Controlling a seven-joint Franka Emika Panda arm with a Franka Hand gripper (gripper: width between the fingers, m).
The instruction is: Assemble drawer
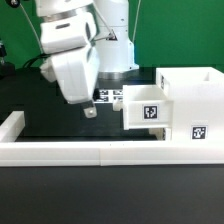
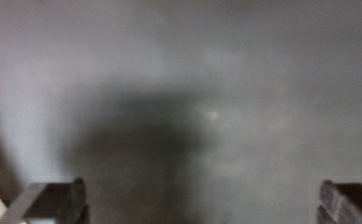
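The white drawer shell (image 1: 195, 100) stands at the exterior view's right, with a tag on its front low down. One white tray (image 1: 148, 106) with a black-and-white tag sticks out of the shell toward the exterior view's left. A second, closed tray shows below it. My gripper (image 1: 88, 108) hangs above the black table to the left of that tray, not touching it. In the wrist view my fingertips (image 2: 57, 203) stand wide apart with only blurred grey table between them. The gripper is open and empty.
A low white wall (image 1: 80, 151) borders the black table (image 1: 50, 115) along the front and at the exterior view's left. The marker board (image 1: 108, 96) lies flat behind my gripper near the robot base (image 1: 115, 45).
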